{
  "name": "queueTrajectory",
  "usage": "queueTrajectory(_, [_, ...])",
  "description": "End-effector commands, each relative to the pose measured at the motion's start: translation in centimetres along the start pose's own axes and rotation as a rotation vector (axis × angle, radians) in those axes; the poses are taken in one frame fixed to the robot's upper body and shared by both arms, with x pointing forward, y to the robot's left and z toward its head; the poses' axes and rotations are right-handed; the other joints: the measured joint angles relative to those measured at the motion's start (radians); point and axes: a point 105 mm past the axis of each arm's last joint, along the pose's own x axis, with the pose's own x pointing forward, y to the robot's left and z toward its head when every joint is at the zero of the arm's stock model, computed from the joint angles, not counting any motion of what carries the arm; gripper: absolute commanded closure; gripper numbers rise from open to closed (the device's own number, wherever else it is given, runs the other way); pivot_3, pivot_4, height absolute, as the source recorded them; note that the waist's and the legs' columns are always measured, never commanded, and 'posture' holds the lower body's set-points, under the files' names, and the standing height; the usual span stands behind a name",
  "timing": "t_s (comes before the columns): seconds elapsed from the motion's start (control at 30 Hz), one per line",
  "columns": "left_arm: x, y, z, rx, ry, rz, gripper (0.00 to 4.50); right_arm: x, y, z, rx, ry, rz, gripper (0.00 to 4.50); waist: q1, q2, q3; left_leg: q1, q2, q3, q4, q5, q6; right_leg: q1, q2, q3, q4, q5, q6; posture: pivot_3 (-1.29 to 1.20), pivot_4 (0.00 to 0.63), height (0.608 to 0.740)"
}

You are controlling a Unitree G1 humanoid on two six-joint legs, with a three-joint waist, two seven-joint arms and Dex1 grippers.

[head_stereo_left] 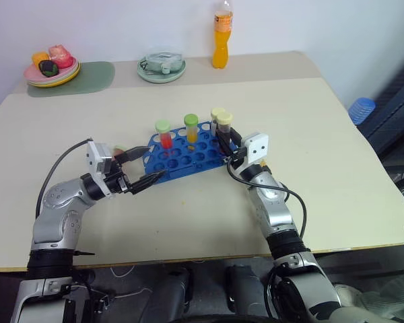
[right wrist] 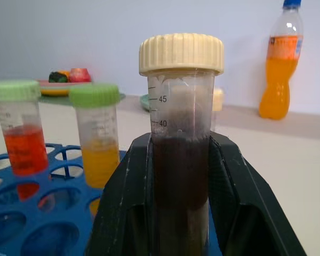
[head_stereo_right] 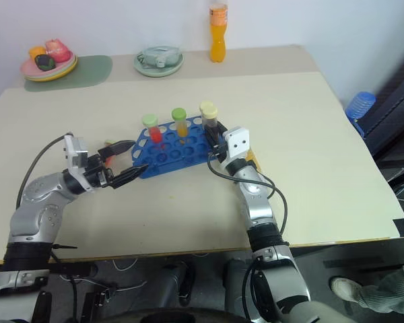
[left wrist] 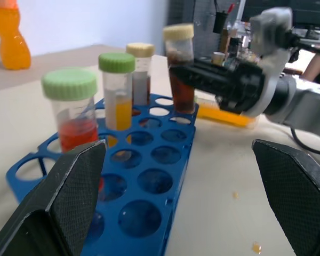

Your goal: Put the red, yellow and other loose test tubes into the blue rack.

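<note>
Fingers point(left wrist: 74, 197) of the left gripper point(head_stereo_left: 136, 169) were spread wide, holding nothing, tips at the near-left edge of the blue plastic test-tube rack point(head_stereo_left: 188, 156) on the beige table point(head_stereo_left: 188, 222). Right gripper point(head_stereo_left: 223, 145) fingers point(right wrist: 122, 208) pinched a clear tube w/ dark brown liquid & cream screw cap point(right wrist: 180, 138), upright over the rack's right end. In the rack stood 3 tubes: red-liquid tube w/ pale green cap point(head_stereo_left: 163, 134), yellow-liquid tube w/ green cap point(head_stereo_left: 191, 129), & a cream-capped tube point(head_stereo_left: 217, 116) behind. Small yellow-orange item point(left wrist: 224, 114) lay on the table by the right gripper; what it was, unclear. Further back: plate of toy food point(head_stereo_left: 52, 67) on a green mat point(head_stereo_left: 87, 77), round pale-green dish point(head_stereo_left: 161, 67), orange soda bottle point(head_stereo_left: 221, 37).
</note>
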Motion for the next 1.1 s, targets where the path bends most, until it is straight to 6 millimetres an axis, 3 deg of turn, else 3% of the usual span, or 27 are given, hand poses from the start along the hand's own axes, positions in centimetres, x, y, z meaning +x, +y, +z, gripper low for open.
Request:
queueTrajectory(0.03, [0.1,-0.4,0.8,0.017,-0.018,-0.009,0.0,0.6,0.3,0.4,0.009,-0.031,0.001,3.76,-0.001,0.0,0.0,0.0,0.0,0.0,0.0,0.0,0.0,0.0,0.0,0.0,0.0,0.0,0.0,0.0,0.15,0.74])
queueTrajectory(0.13, [0.1,-0.4,0.9,0.015,-0.018,-0.007,0.0,0.4,0.5,0.2,0.074,-0.041,0.02,3.76,-0.001,0.0,0.0,0.001,0.0,0.0,0.0,0.0,0.0,0.001,0.0,0.0,0.0,0.0,0.0,0.0,0.15,0.74])
queueTrajectory(0.37, [0.7,-0.6,1.2,0.008,-0.023,-0.013,0.0,0.1,-0.3,0.9,-0.122,-0.06,0.001,0.32,0.003,0.0,0.0,0.001,0.0,0.0,0.0,0.0,0.0,0.001,0.001,0.0,0.0,0.0,-0.001,0.0,0.15,0.74])
queueTrajectory(0.57, [1.7,-1.0,1.5,0.002,-0.034,-0.031,0.0,-0.7,0.5,2.4,-0.279,-0.054,0.109,0.32,0.007,0.0,0.0,0.001,0.0,0.0,0.0,0.0,-0.001,0.001,0.0,0.0,0.0,0.0,-0.001,0.0,0.15,0.74])
queueTrajectory(0.7, [2.4,-1.2,1.7,0.0,-0.044,-0.05,0.0,-2.0,-0.2,4.1,-0.429,-0.027,0.132,0.32,0.01,0.0,0.0,0.001,0.0,0.0,0.0,0.0,-0.001,0.001,0.0,0.0,0.0,0.0,-0.001,0.0,0.15,0.74])
queueTrajectory(0.8, [2.6,-1.4,1.6,0.003,-0.043,-0.078,0.0,-3.5,-1.6,5.1,-0.479,0.095,0.151,0.32,0.011,0.0,0.0,0.001,0.0,0.0,0.0,0.0,-0.001,0.001,0.0,0.0,0.0,0.0,-0.001,0.0,0.15,0.74])
queueTrajectory(1.03, [2.5,-2.6,0.9,0.02,0.001,-0.196,0.0,-7.2,-4.7,5.0,-0.301,0.54,0.143,0.32,0.012,0.0,0.0,0.0,0.0,0.0,0.001,-0.003,0.006,0.001,0.0,0.0,-0.001,0.0,-0.001,0.0,0.15,0.74])
queueTrajectory(1.1, [2.4,-3.1,0.4,0.022,0.024,-0.255,0.0,-7.6,-6.7,4.6,-0.201,0.687,0.072,0.32,0.01,0.0,0.0,0.0,0.001,-0.001,0.0,-0.004,0.006,0.001,-0.001,0.0,-0.001,0.0,-0.001,0.0,0.15,0.74])
